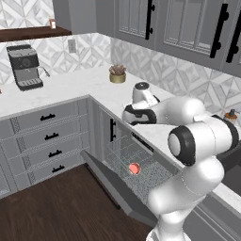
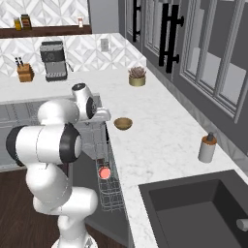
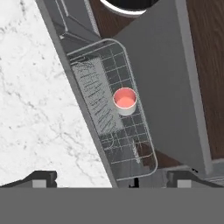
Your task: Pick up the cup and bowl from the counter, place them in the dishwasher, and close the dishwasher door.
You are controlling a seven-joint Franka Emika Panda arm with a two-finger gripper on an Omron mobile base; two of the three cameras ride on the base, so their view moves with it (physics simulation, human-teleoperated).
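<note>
- You were looking at a home kitchen: an L-shaped marble counter ran over grey drawers.
- An espresso machine stood at ten o'clock in your left base view.
- A dark sink sat at five o'clock in the right view, and a dishwasher stood open.

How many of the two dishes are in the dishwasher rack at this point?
1. The cup stands upright in the dishwasher's wire rack. The bowl sits on the counter, beside the open dishwasher.

Coffee machine, potted plant, sink
</note>
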